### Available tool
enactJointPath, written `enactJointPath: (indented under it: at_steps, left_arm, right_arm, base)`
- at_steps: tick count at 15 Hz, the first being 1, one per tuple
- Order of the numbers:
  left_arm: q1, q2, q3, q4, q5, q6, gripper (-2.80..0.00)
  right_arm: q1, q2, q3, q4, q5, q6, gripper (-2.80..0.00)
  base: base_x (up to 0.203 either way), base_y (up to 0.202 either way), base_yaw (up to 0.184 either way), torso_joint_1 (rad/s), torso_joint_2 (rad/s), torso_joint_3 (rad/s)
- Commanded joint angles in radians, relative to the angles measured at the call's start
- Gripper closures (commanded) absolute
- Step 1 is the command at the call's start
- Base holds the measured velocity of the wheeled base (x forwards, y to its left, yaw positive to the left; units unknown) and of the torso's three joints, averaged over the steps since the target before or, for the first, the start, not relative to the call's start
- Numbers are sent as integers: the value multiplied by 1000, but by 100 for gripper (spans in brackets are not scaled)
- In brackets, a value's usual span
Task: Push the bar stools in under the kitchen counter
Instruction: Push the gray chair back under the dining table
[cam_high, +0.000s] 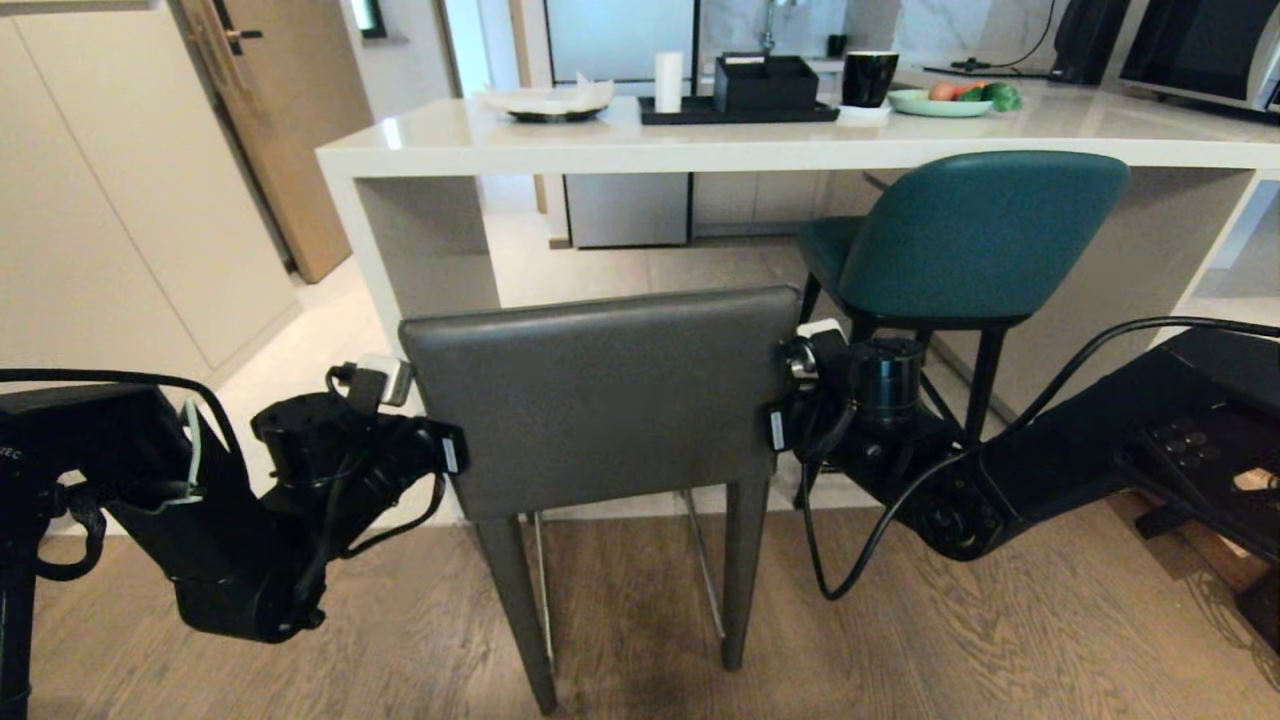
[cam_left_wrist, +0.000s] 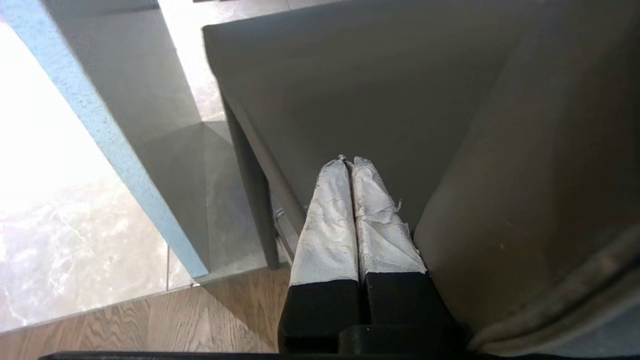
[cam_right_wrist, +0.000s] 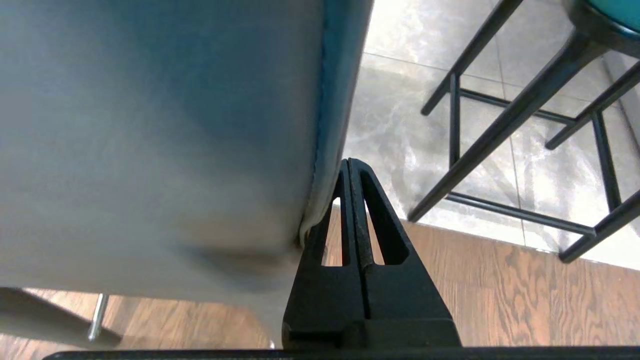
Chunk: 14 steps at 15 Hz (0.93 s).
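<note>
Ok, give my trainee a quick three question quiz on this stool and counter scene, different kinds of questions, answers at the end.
1. True or false: the teal stool sits farther under the kitchen counter than the grey stool.
2. The left gripper and right gripper are: A) both shut, B) both open, C) one open, one shut.
3. Fill in: the grippers flank the grey stool's ____.

Key: 1 true; 2 A; 3 backrest.

A home kitchen: white counter (cam_high: 600, 140), microwave (cam_high: 1200, 45), bar stools (cam_high: 590, 400).
</note>
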<state>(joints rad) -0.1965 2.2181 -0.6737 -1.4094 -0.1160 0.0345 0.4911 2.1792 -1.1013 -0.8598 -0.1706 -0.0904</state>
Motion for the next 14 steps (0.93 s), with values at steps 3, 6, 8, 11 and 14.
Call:
enactJointPath:
  at_steps: [3,6,8,11,14]
  left_arm:
    - [-31,-9,71,-29,-5,-4,0]
    - [-67,3,62,-25,-3,-5,0]
    - [-83,28,53,-22,3,-5,0]
    - [-84,64,21,-8,8,-5,0]
    - [-83,67,-33,48,27,-7,0]
  right_arm:
    - [-54,-17,53,-42,1,-2,0]
    - [-116,-16,60,-54,24,-2,0]
    - [-147,-16,60,-54,41,-2,0]
    - [-185,-11,62,-56,69,1,0]
    - [-209,-7,61,-59,86,3,0]
  base:
    - [0,0,0,0,0,0]
    - [0,0,0,0,0,0]
    - [0,0,0,0,0,0]
    - [0,0,0,0,0,0]
    - [0,0,0,0,0,0]
